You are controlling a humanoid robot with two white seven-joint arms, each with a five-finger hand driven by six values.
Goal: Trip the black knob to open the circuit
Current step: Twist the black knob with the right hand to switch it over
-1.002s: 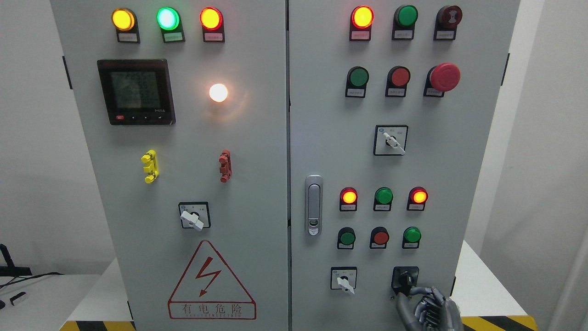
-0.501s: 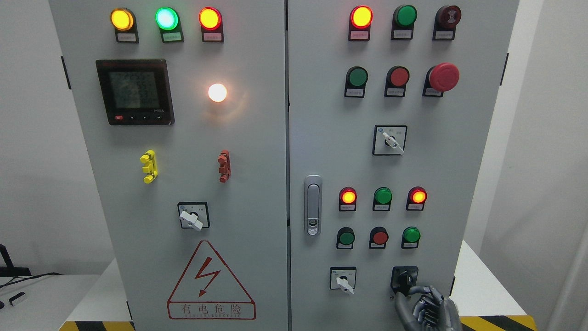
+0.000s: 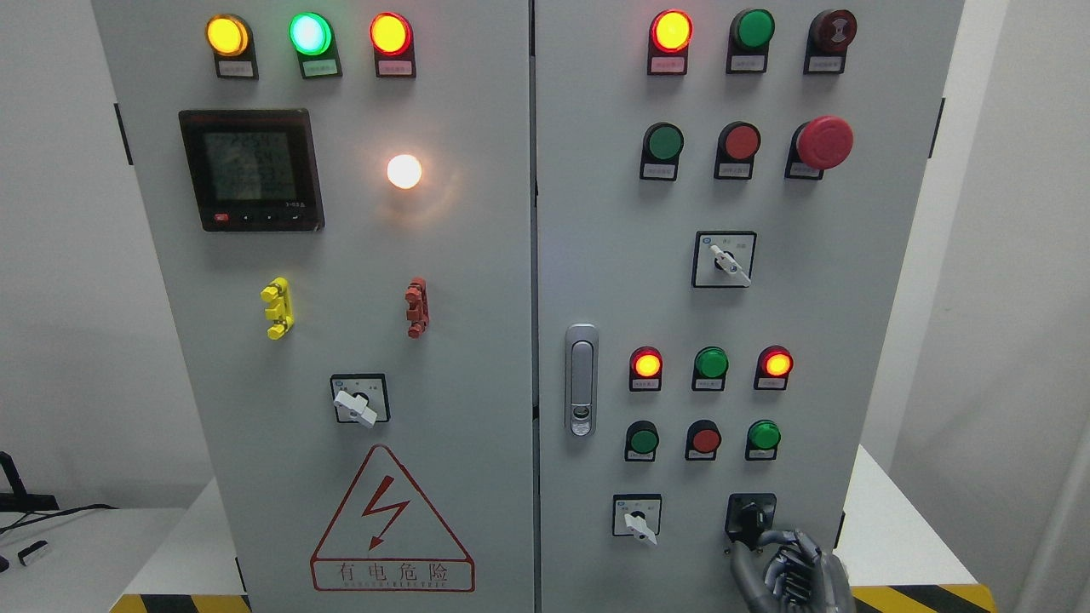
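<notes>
The black knob [image 3: 749,517] sits in a black square plate at the lower right of the grey cabinet's right door [image 3: 613,255]. My right hand [image 3: 754,545] comes up from the bottom edge just below it. Its grey fingers [image 3: 779,538] are curled, with one fingertip and the thumb closed against the knob's lower edge. The palm and wrist are cut off by the frame's bottom. My left arm does not show.
A white-handled selector switch [image 3: 637,519] is left of the knob. Above it are pushbuttons [image 3: 705,439] and lit lamps [image 3: 777,363]. A door latch [image 3: 581,379] is by the seam. Further up are a red mushroom stop button [image 3: 824,141] and another selector [image 3: 725,260].
</notes>
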